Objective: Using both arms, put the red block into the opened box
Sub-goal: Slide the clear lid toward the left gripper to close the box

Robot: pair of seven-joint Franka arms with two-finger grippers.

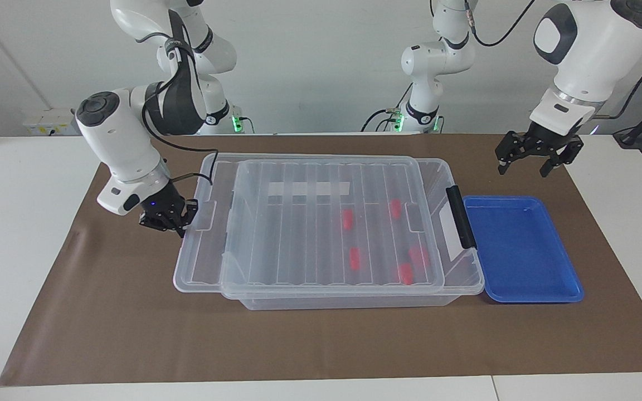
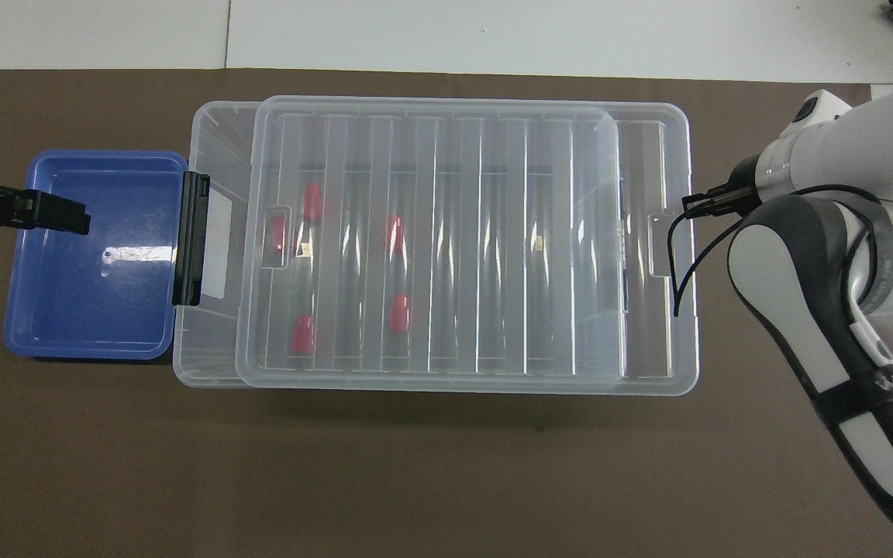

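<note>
The clear box (image 1: 464, 266) lies lengthwise on the mat, with its ribbed lid (image 1: 310, 223) lying over most of it. Only a strip by the black handle (image 1: 460, 216) is uncovered. Several red blocks show through the lid on the box floor, such as one red block (image 1: 346, 219) (image 2: 394, 232) and another (image 2: 303, 333). My right gripper (image 1: 179, 227) (image 2: 696, 206) is shut, its tips against the lid's end tab at the right arm's end. My left gripper (image 1: 521, 167) (image 2: 67, 222) hangs open and empty above the blue tray's edge.
A shallow blue tray (image 1: 521, 250) (image 2: 90, 310) lies against the box's handle end, toward the left arm's end. Brown mat (image 1: 321, 340) covers the table around both. The lid overhangs the box (image 2: 214, 139) at the right arm's end.
</note>
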